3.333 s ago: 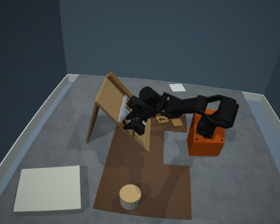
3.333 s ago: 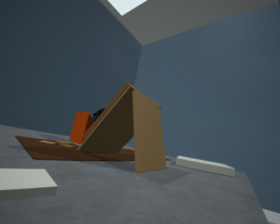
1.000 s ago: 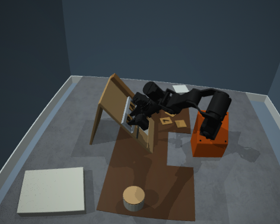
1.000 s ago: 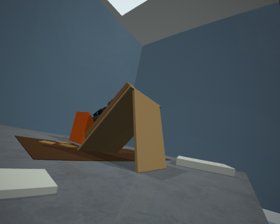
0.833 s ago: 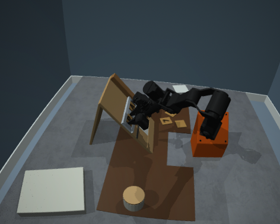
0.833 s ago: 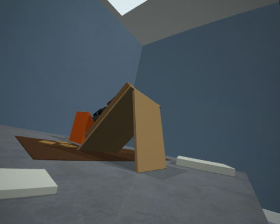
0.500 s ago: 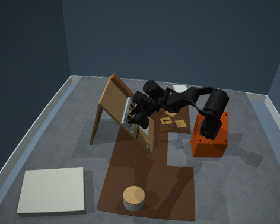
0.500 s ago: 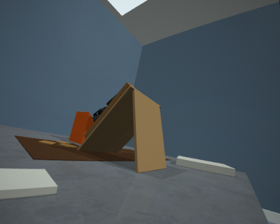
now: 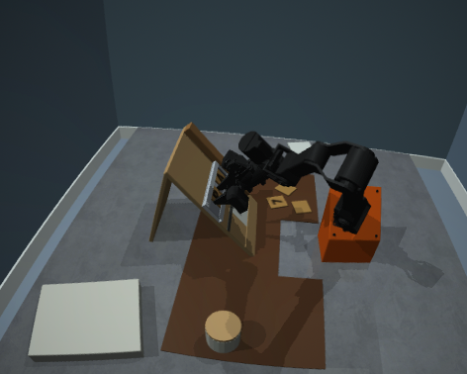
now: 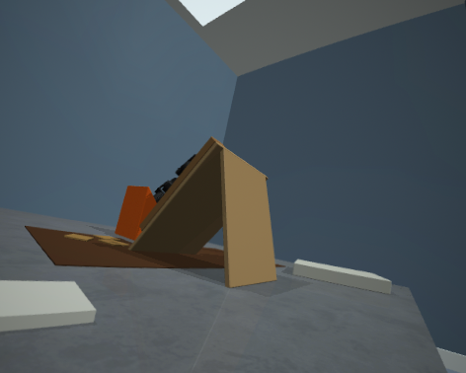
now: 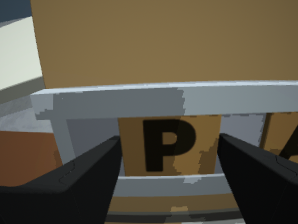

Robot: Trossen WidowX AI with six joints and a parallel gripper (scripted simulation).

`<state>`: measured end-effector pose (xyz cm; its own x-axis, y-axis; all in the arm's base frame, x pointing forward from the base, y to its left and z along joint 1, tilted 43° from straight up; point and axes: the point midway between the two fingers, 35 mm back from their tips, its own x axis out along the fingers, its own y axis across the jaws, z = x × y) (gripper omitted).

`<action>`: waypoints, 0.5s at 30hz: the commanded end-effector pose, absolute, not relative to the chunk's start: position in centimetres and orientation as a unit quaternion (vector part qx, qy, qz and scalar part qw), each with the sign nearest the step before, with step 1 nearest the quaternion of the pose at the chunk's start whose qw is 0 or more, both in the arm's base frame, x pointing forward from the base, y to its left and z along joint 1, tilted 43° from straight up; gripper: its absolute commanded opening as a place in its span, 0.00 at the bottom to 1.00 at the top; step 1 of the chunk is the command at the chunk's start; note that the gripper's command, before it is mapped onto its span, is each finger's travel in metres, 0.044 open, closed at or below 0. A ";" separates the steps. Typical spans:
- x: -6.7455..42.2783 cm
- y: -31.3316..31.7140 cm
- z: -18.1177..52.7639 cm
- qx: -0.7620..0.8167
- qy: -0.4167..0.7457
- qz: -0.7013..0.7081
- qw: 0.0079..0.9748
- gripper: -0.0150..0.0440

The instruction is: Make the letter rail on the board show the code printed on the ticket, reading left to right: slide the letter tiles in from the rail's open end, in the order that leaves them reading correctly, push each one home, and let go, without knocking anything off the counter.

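My gripper point(image 11: 169, 142) point(image 9: 218, 194) is shut on the P tile point(image 11: 172, 145), one finger at each side of it. The P tile sits upright between the two lips of the pale rail point(image 11: 115, 103) point(image 9: 210, 184) on the sloping wooden board point(image 11: 150, 45) point(image 9: 188, 158) point(image 10: 182, 212). A second tile point(image 11: 276, 131) point(image 9: 221, 177), probably an A, is in the rail to the right, cut off by the wrist view's edge. Bare rail shows between the two tiles and left of the P. A pale card point(image 9: 239, 216), low on the board, is mostly hidden; its print cannot be read.
Loose tiles point(image 9: 277, 202) point(image 9: 302, 207) point(image 9: 286, 189) lie on the brown mat point(image 9: 301, 317) between board and orange base point(image 9: 352, 249). A round wood-topped tub point(image 9: 224, 327) stands on the mat's front part. A cream slab point(image 9: 88, 317) lies front left. A white patch point(image 9: 300, 146) shows behind the arm.
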<state>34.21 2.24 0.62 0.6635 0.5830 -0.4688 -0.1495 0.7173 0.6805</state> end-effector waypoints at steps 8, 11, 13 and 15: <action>34.4 1.8 0.1 0.308 0.350 0.216 0.858 0.25; 34.5 1.6 0.0 0.308 0.350 0.216 0.858 0.25; 34.5 1.6 -0.1 0.308 0.350 0.216 0.858 0.25; 34.5 1.5 -0.2 0.308 0.350 0.216 0.858 0.25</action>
<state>34.34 1.63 0.04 0.6633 0.5829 -0.4693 -0.1494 0.7176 0.6802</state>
